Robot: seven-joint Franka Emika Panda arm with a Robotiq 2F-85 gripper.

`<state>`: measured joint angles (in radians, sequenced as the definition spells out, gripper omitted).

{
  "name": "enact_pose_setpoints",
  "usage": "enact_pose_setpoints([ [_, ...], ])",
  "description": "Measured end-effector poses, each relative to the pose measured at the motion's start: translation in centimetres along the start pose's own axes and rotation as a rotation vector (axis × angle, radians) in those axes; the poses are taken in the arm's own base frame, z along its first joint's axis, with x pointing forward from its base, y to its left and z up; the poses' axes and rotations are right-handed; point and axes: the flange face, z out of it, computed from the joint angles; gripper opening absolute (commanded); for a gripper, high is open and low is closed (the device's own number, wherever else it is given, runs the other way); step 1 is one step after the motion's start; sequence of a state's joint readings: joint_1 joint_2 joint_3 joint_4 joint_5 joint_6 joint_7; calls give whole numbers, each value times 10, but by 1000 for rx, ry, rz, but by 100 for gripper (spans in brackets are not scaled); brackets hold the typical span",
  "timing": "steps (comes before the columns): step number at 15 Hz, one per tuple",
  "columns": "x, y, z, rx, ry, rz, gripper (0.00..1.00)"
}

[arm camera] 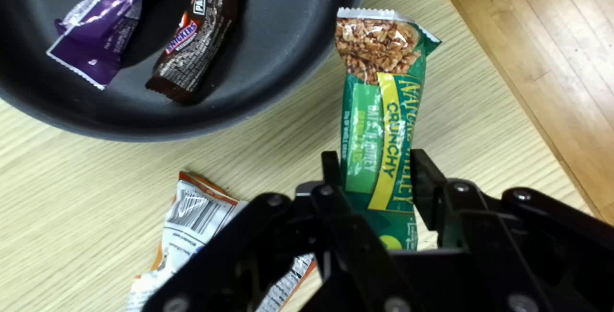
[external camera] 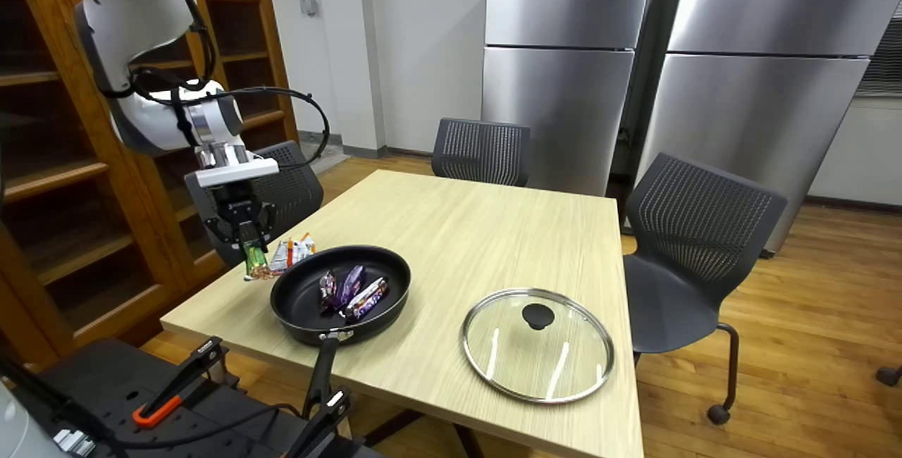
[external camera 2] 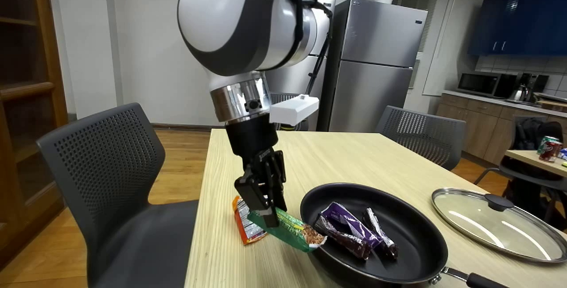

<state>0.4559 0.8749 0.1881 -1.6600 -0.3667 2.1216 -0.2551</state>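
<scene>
In the wrist view, on the green wrapper (arm camera: 379, 127), I am reading the brand NATURE VALLEY, with letters running along its length. On its yellow band (arm camera: 392, 134) I am seeing CRUNCHY, and on its lighter green panel (arm camera: 362, 144) OATS 'N HONEY. On the brown wrapper (arm camera: 201, 38) I am reading SNICKERS, and above this a label (arm camera: 200, 4) beginning with PACK. The pale packet with orange edges (arm camera: 184, 235) is showing a barcode (arm camera: 195, 210), while its small print is appearing too fine for me to read.
</scene>
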Motion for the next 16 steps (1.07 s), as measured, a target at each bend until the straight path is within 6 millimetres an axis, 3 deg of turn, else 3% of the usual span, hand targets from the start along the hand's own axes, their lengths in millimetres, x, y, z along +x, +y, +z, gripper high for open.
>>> enact_pose_setpoints([
  [9, -53, 57, 5, 2, 8, 104, 14],
  [16, -105, 109, 28, 34, 7, 210, 14],
])
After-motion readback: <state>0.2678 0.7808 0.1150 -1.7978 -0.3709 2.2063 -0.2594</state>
